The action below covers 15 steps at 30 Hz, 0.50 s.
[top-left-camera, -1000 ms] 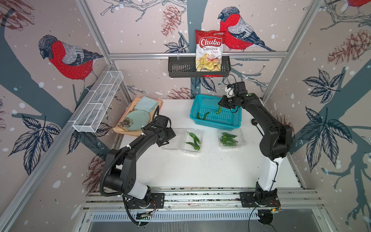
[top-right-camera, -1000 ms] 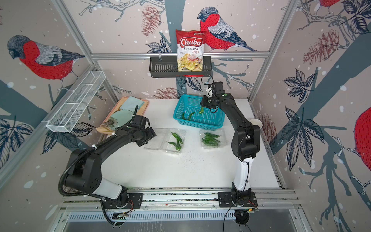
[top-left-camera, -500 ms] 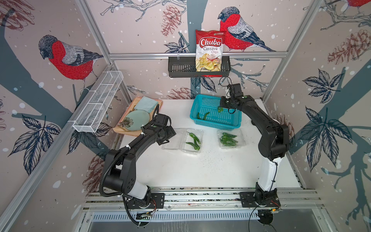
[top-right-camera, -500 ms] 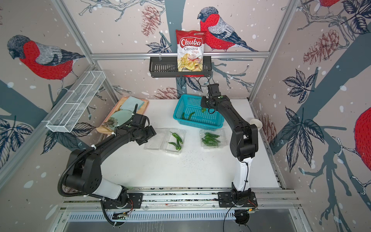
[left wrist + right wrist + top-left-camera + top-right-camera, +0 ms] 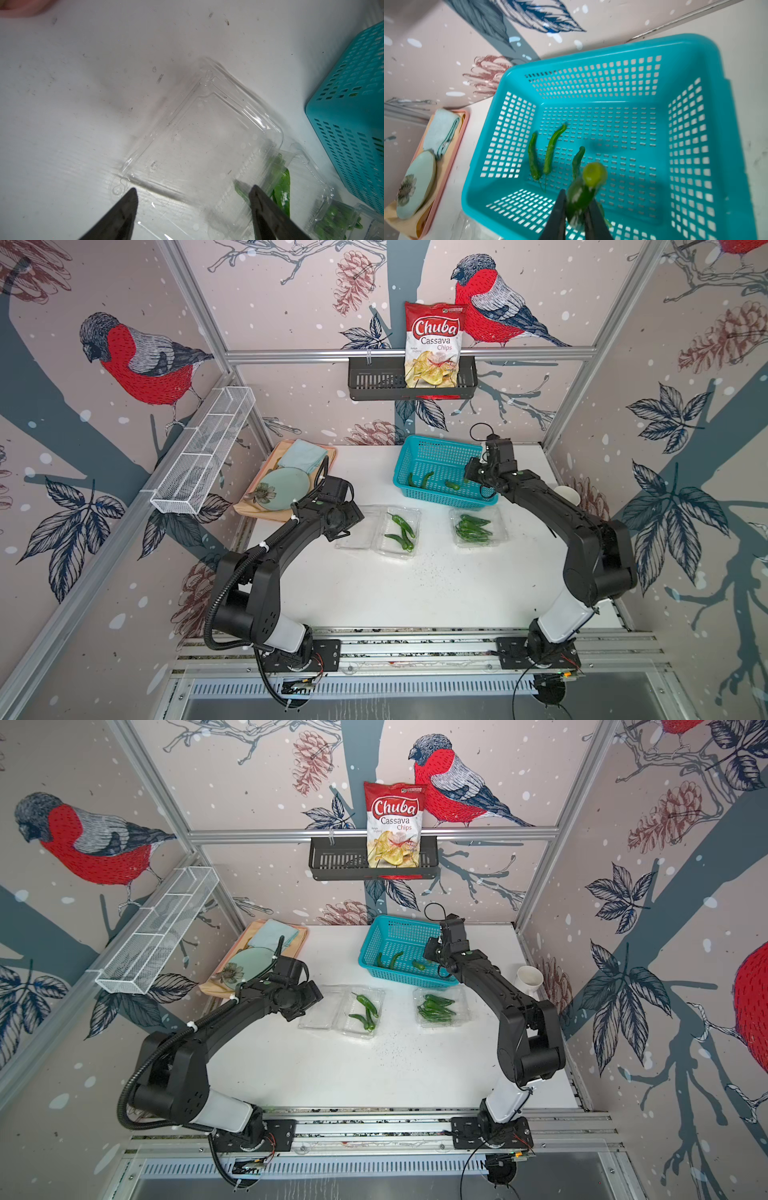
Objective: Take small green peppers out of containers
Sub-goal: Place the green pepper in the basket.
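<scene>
While above basket point(image 5: 612, 48), pepper point(image 5: 592, 175) in tool point(image 5: 577, 197)

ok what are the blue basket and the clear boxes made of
The basket looks like moulded plastic, turquoise with a slight sheen: its walls have neat rows of slots. The clear boxes seem thin glossy plastic: the table shows through and the ridges glint.

We are looking into a robot lab cell dressed as a kitchen corner: aluminium framing point(image 5: 291, 353) is holding bullfinch wallpaper panels point(image 5: 291, 290) around a table point(image 5: 374, 593). A left arm point(image 5: 266, 556) and a right arm point(image 5: 582, 531) are standing on a rail point(image 5: 415, 645) along the table's near edge. Above its far edge a rack point(image 5: 374, 381) is carrying a chips bag point(image 5: 434, 348); a plate point(image 5: 286, 489) is sitting on a tray point(image 5: 251, 511) at its far-left corner.
</scene>
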### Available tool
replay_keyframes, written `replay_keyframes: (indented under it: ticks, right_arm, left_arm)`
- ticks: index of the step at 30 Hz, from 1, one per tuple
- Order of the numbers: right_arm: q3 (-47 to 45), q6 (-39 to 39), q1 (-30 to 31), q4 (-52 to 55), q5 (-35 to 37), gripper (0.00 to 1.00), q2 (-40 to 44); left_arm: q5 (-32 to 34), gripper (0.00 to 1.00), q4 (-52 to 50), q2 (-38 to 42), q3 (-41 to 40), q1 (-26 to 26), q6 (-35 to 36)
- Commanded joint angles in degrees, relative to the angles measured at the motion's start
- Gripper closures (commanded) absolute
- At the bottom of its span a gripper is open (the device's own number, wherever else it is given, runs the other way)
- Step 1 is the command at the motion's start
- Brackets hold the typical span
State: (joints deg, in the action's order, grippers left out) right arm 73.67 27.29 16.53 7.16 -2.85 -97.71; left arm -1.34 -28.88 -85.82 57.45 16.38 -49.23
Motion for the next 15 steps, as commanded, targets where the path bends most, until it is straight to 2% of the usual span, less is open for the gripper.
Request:
replay_keyframes:
  ticks: [1,11,15]
  right_arm:
    - [-1.38,1.08,-1.67,-8.85,-1.04,0.82,-0.24]
    - [-3.88,-1.54,-2.81,-12.28,0.77,0.82,-5.9]
    - [-6.52,-1.19,-2.67,-13.3,1.62,0.79,-6.56]
  left_arm:
    - [0.39,0.18,-0.54,-0.05,0.03,0.04,-0.34]
    - [0.16,0.19,-1.88,-1.0,1.85,0.1,0.42]
    - [0.07,0.18,-1.88,-1.28,2.05,0.22,0.36]
